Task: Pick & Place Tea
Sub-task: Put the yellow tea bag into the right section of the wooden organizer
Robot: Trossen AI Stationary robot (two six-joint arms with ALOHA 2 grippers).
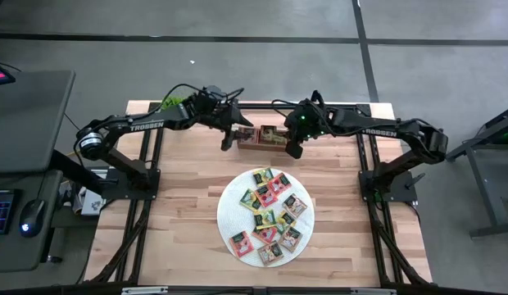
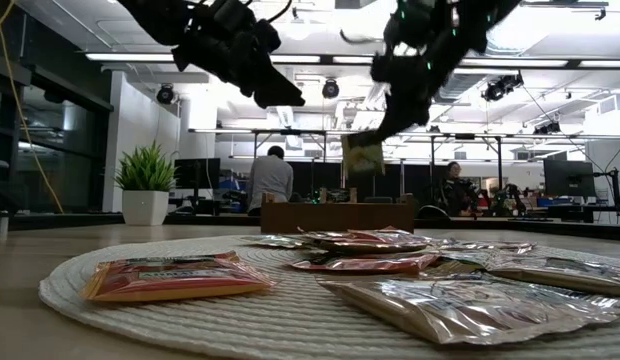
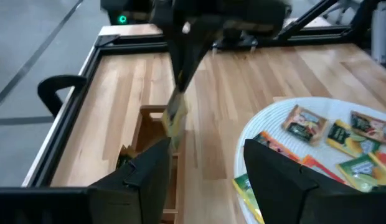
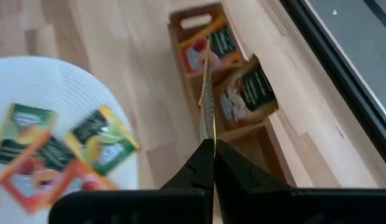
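1. I have the right gripper (image 4: 208,163) pinched shut on a yellow tea packet (image 4: 207,99), held edge-on above the wooden tray (image 1: 262,141), at 12 o'clock from the mat (image 1: 229,215).
2. I would lower it squarely over one compartment before letting go; it hangs thin and could catch a divider.
3. Left gripper (image 3: 202,171) stands parted, empty, beside the tray.
4. Remaining tea packets (image 1: 267,215) lie on the mat.
5. I cannot tell which compartment lies directly under the packet.

packets (image 1: 269,215): red, pink, green, yellow wrappers, some with dark labels | mat (image 1: 229,215): white, ribbed weave | tray (image 4: 194,22): brown wood | table (image 1: 180,221): pale wood, plank-striped | arms: black, white lettering | right gripper's packet (image 4: 207,102): yellow edge | plant (image 2: 146,169): green, white pot
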